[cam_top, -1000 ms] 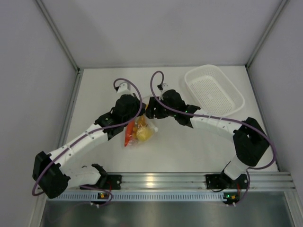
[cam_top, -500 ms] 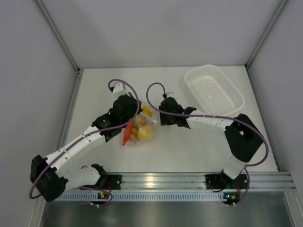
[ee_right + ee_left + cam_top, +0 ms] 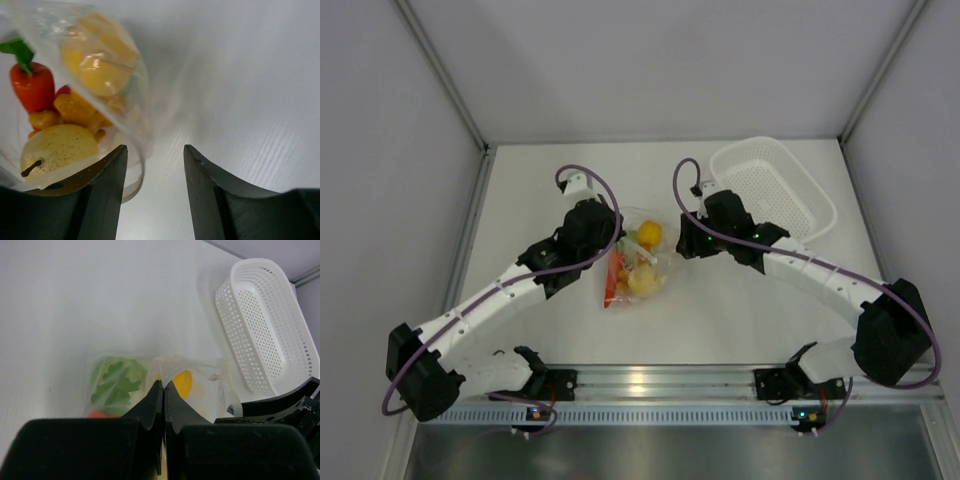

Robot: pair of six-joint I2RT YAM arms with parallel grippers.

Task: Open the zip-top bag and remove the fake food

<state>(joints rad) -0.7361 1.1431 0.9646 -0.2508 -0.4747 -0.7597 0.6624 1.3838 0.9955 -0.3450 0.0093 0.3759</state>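
The zip-top bag [image 3: 638, 262] has slid right to centre frame and the right arm has swung back! The left gripper [image 3: 613, 232] looks pinched shut on its upper-left rim, with the fake food [image 3: 647, 283] bunched inside. The right gripper [image 3: 686, 243] gapes just beside the bag. The film is likely light, floppy and slippery, so the opposite lip looks the best hold.

We see a clear zip-top bag [image 3: 638, 262], yellow, orange, red and green fake food [image 3: 57, 147], and a white perforated basket [image 3: 260, 330].
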